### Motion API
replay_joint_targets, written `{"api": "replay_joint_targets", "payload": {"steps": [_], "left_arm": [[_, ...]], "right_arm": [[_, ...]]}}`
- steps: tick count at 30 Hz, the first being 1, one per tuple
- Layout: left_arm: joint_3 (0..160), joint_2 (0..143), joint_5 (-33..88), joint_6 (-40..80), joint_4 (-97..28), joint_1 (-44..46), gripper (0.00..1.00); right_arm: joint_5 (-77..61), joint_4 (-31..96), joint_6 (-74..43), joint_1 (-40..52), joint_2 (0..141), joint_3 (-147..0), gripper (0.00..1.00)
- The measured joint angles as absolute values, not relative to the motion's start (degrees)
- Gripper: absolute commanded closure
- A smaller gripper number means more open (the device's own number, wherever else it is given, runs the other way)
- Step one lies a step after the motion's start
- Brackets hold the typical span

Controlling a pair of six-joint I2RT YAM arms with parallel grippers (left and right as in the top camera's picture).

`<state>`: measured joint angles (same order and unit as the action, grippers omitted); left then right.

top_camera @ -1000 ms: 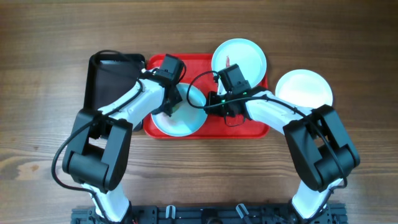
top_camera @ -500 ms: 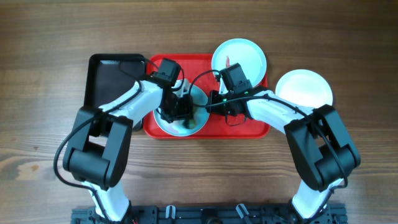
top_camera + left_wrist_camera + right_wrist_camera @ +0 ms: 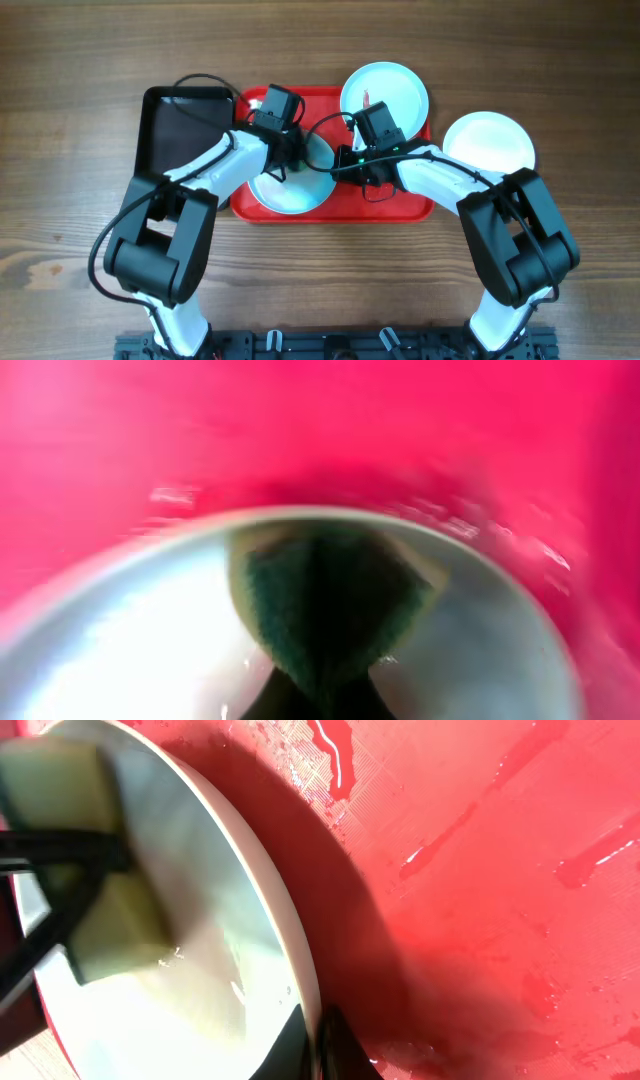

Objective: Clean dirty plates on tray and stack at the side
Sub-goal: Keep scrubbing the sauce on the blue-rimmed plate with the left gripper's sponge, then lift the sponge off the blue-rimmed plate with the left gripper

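Table (image 3: 80,80): wood; tray (image 3: 320,100) sat upper centre.
Plate (image 3: 295,195): lower left of tray.
Left gripper (image 3: 315,695): pinched sponge (image 3: 330,595) onto plate.
Right gripper (image 3: 312,1035): clamped plate rim.
Advice: we judged steady rim hold, overlapping strokes best.

You're looking down on a wooden table (image 3: 560,60), dark brown, its grain running left to right across the whole view. The light is soft and even. A paler patch of wood shows near left. Along the near edge you've got a black rail (image 3: 330,345).
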<state>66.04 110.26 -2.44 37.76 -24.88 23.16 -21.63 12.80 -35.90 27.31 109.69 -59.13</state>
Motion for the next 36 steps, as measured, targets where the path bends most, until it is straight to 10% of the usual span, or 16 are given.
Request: {"api": "replay_joint_targets", "payload": {"steps": [8,23,36], "left_arm": [[67.11,109.43,-7.31,38.83,-38.37,23.62,0.96],[64.38,111.66,32.05,10.55,-30.37,24.32,0.96],[65.52,110.17,1.5,28.4,-21.45,19.75,0.96]], "right_arm": [[-21.69,12.82,-35.83,27.44,109.69,-59.13,0.96],[-21.43,12.8,-35.86,27.33,109.69,-59.13,0.96],[-21.17,12.58,-35.9,27.16,109.69,-59.13,0.96]]}}
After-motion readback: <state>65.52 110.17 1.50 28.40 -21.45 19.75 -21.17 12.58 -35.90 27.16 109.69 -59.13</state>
